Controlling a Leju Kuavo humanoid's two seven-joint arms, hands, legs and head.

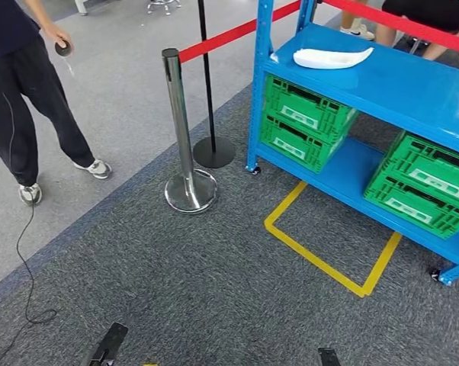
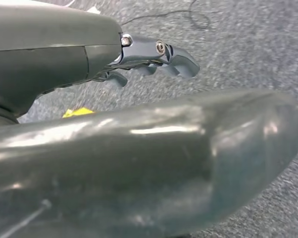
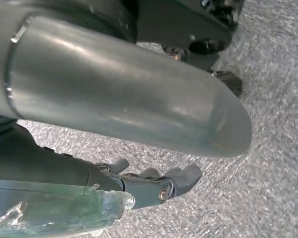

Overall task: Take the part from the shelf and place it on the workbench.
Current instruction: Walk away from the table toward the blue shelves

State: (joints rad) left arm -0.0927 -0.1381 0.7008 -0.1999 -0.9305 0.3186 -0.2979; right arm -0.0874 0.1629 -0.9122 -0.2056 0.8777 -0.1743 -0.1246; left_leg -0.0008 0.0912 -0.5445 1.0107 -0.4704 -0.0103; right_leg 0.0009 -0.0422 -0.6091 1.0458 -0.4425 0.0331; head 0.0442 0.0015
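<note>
The part (image 1: pixel 331 57), a flat curved white piece, lies on the upper board of the blue shelf (image 1: pixel 399 88) at the upper right of the head view. Both of my arms hang down, far from the shelf. My left hand (image 2: pixel 114 54) hangs over grey carpet, its dark fingers (image 2: pixel 173 62) stretched out and apart from the thick thumb (image 2: pixel 159 153), with nothing in them. My right hand (image 3: pixel 132 186) also hangs over the carpet, its fingers (image 3: pixel 181 178) loosely spread below the thumb (image 3: pixel 132 94), holding nothing.
Green crates (image 1: pixel 305 122) (image 1: pixel 425 183) fill the shelf's lower board. A yellow tape square (image 1: pixel 331 255) marks the carpet before the shelf. A chrome post (image 1: pixel 181 130) and a black post (image 1: pixel 210 91) carry a red belt (image 1: pixel 221 36). A person (image 1: pixel 20 99) stands at left, trailing a cable (image 1: pixel 23 252).
</note>
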